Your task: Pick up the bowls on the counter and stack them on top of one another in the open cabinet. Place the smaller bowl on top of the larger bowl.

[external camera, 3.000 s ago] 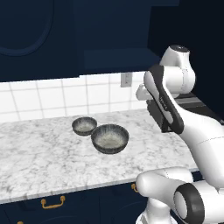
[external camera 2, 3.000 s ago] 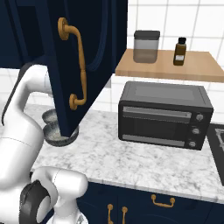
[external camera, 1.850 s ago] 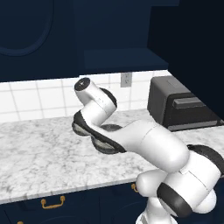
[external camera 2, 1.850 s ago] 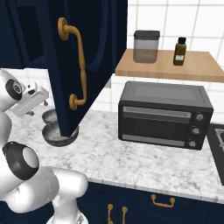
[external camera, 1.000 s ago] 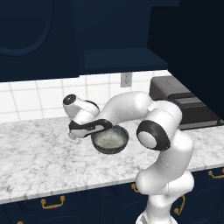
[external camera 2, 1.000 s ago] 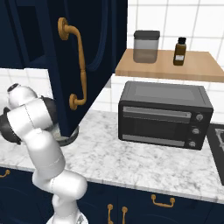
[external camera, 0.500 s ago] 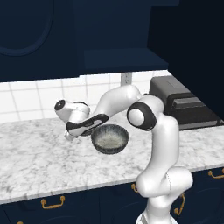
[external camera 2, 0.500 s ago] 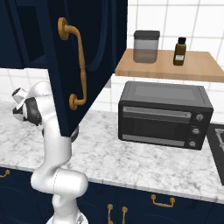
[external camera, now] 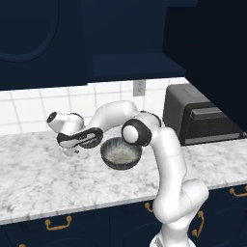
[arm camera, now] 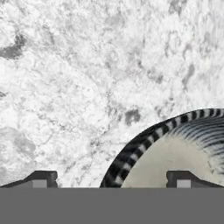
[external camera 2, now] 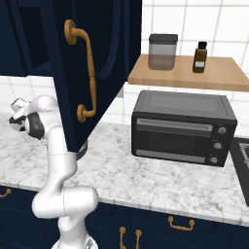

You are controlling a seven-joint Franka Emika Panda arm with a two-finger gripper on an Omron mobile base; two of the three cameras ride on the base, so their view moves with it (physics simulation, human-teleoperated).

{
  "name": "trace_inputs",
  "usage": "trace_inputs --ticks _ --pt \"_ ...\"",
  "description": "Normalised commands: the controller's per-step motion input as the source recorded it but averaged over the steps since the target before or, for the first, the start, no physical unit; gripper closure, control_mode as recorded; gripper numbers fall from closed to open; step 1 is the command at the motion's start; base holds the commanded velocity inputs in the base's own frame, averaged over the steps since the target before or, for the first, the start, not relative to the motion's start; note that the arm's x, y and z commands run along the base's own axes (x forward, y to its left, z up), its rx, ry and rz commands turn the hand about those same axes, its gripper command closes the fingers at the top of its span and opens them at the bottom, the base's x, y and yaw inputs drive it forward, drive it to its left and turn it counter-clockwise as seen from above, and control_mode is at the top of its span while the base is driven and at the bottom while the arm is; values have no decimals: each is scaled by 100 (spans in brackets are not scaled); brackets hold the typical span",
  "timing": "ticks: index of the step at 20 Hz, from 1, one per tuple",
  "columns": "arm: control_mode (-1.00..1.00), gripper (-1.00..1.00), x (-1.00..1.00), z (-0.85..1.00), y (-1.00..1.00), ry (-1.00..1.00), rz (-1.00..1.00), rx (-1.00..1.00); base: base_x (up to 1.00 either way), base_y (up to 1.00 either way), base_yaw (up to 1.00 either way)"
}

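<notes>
1. The marbled worktop (external camera: 38,178) spreads beneath me; the open cabinet (external camera: 130,65) hangs above, its shelf bare.
2. One larger bowl (external camera: 121,153) sits on the worktop beside my arm: I'd guess rigid, glazed, slick, breakable.
3. One smaller bowl (arm camera: 175,153) lies right under me, its striped rim crossing between my fingertips. That rim is where I'd pinch.
4. My pincer (arm camera: 113,178) gapes wide, holding nothing.
</notes>
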Motion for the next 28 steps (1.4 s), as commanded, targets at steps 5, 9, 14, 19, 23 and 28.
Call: trace_inputs --ticks 5,9,14,19,23,28 --pt "-100 100 -6 -22 -23 1 0 0 0 0 0" --pt "-100 100 -15 -2 -46 0 -2 0 0 0 0" --pt "-100 100 -39 28 -24 -11 0 0 0 0 0" --pt "-100 100 -92 100 2 -28 0 0 0 0 0" --pt "-100 100 -100 65 -48 -7 -1 14 0 0 0" --pt "-100 100 -98 16 -98 5 -10 29 0 0 0"
